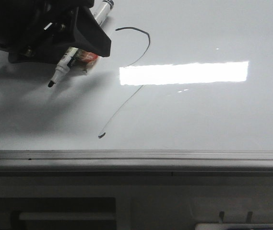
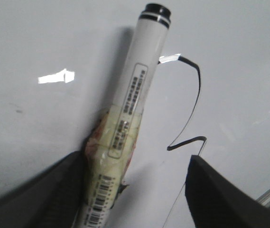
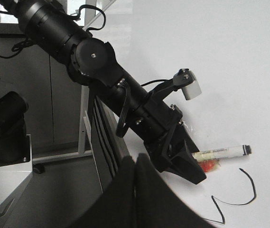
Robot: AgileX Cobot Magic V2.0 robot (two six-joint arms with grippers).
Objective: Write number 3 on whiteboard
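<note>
The number 3 (image 1: pixel 132 29) is a thin black stroke on the whiteboard (image 1: pixel 213 115), with a hooked top and a long faint tail ending in a dark blob near the front rail. It also shows in the left wrist view (image 2: pixel 188 141) and in the right wrist view (image 3: pixel 255 189). My left gripper (image 1: pixel 59 52) is at the board's far left, left of the stroke, with its jaws wide apart. A white marker pen (image 2: pixel 135 85) with a taped middle lies between them against one finger, with its black tip (image 1: pixel 51 85) on or just above the board. My right gripper (image 3: pixel 135 161) is shut and empty.
A grey metal rail (image 1: pixel 136 155) runs along the board's near edge. A bright rectangular light reflection (image 1: pixel 184 73) lies across the board's middle. In the right wrist view the left arm (image 3: pixel 97 57) reaches over the board's edge, with a stand frame (image 3: pixel 82 123) beside it.
</note>
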